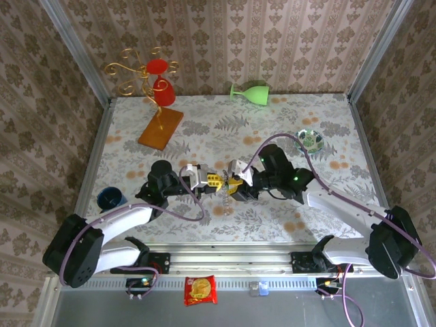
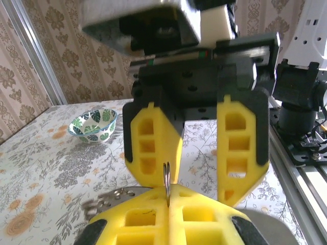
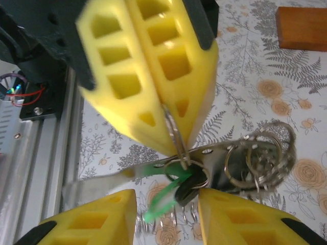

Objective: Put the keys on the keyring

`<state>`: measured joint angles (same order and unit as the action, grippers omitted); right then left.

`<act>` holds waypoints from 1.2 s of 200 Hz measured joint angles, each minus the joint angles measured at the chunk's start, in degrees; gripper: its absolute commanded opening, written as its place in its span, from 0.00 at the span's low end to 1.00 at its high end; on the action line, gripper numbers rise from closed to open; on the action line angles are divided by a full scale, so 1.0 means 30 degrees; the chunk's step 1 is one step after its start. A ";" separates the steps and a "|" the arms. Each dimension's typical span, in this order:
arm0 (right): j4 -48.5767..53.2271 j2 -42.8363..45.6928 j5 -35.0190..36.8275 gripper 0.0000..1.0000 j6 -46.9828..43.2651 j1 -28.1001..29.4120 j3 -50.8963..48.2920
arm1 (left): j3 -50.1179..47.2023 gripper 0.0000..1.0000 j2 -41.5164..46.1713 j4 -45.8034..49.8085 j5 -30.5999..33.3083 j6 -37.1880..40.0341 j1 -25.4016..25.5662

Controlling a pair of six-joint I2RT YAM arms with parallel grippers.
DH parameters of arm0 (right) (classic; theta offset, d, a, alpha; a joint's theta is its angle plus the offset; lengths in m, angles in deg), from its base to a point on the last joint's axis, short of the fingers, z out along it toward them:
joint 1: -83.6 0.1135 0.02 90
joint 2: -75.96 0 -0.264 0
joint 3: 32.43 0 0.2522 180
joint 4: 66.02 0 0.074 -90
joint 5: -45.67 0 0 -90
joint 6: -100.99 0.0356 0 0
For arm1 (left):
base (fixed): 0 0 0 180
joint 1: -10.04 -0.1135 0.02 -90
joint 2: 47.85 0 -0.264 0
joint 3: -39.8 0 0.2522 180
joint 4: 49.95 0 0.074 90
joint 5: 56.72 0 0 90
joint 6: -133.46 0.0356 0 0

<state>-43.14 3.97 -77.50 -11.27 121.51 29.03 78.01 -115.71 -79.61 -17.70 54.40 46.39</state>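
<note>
left gripper (image 3: 168, 127) was pressed together mid-frame, pinching a thin ring (image 3: 183, 158) edge-on. the keys (image 3: 204, 173) dangled just under its tips, blades lying left-to-right. right gripper (image 3: 166, 199) sat spread at the bottom edge, straddling them, so it looked the nearer arm.

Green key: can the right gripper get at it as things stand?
Probably yes. The right gripper stands open with the green key hanging at the gap between its fingers, nothing in the way. The left gripper pinches the ring just above, so room is tight.
</note>
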 measured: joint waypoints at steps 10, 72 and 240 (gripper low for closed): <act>-0.0197 -0.0197 0.0189 0.34 0.0080 0.0007 -0.0058 | -0.0022 0.00 0.0000 -0.0138 0.0015 -0.0117 0.0022; -0.1129 -0.0561 0.0699 0.14 0.0525 0.0007 -0.0189 | -0.0036 0.00 -0.0007 -0.0408 0.0160 -0.0306 0.0036; 0.2630 0.0801 0.2885 0.00 -0.1537 0.0554 0.1275 | 0.0131 0.00 0.0765 0.3912 0.1005 0.2579 0.0262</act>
<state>-35.24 6.38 -68.85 -15.88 123.17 32.86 78.40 -113.41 -67.87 -14.68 62.14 47.18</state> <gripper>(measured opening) 0.071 0.053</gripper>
